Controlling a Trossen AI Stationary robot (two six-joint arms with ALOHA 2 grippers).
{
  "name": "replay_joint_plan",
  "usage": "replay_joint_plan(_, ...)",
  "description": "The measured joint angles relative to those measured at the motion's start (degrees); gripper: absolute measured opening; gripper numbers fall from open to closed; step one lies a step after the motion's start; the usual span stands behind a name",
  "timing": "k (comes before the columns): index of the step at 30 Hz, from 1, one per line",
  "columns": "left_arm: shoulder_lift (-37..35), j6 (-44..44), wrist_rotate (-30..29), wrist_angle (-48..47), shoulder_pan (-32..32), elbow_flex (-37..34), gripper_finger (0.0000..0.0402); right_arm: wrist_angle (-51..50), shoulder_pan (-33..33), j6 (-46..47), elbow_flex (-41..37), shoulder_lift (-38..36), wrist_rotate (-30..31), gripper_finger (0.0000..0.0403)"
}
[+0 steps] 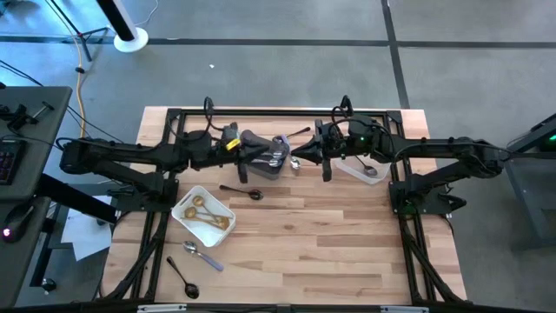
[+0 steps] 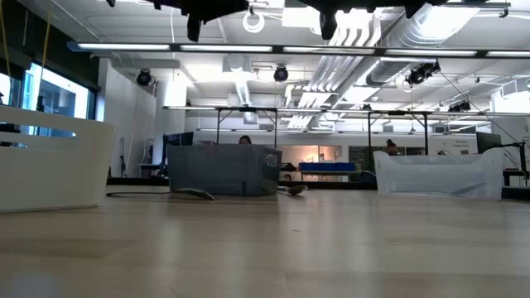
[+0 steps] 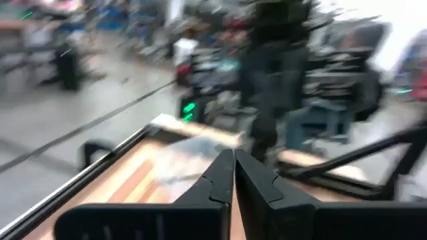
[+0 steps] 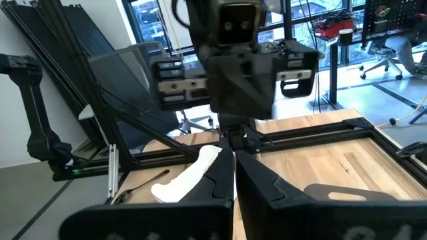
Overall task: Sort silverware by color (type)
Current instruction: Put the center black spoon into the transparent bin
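Both my grippers hang high above the table's far middle, level and tip to tip. My left gripper (image 1: 280, 155) (image 3: 233, 175) is shut over the grey bin (image 1: 265, 163). My right gripper (image 1: 301, 157) (image 4: 235, 175) is shut between the bin and the clear tub (image 1: 365, 168); neither holds anything. Gold silverware (image 1: 207, 215) lies in the white tray (image 1: 185, 199). A black spoon (image 1: 372, 169) lies in the tub. One black spoon (image 1: 242, 191) lies on the wood by the tray and another (image 1: 183, 277) near the front left. A lilac-handled spoon (image 1: 202, 255) lies beside it.
A dark utensil (image 1: 298, 133) lies behind the bin, and a silver piece (image 1: 295, 164) sits on the table between bin and tub. The black frame rails (image 1: 261, 112) run round the table. Open wood (image 1: 347, 243) spreads over the near right half.
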Motion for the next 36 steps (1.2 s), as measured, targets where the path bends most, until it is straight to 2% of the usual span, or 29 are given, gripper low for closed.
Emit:
replay_joint_plan(9,1.9,2.2,-0.4,-38.8,2.8,14.7,0.0089,-0.4,0.0,0.0,0.0,0.0,0.4,0.0)
replay_joint_plan(15,4.1,-4.8,-0.4,-57.1,2.3,15.3,0.0143,-0.7,0.0,0.0,0.0,0.0,0.4,0.0)
replay_joint_plan(19,8.6,-6.9,1.2,-65.9,1.3,15.3,0.0169,-0.8,0.0,0.0,0.0,0.0,1.1,0.0)
replay_joint_plan(26,20.5,-4.8,12.5,-66.6,1.0,15.3,0.0185,-2.3,0.0,0.1,0.0,0.0,3.7,0.0)
replay_joint_plan(31,27.3,1.9,12.9,-66.1,1.0,15.3,0.0185,-2.5,0.0,0.7,0.0,0.0,3.7,0.0)
replay_joint_plan(36,31.0,11.4,12.9,-63.1,1.0,15.3,0.0185,-3.0,0.0,1.5,0.0,0.0,3.7,0.0)
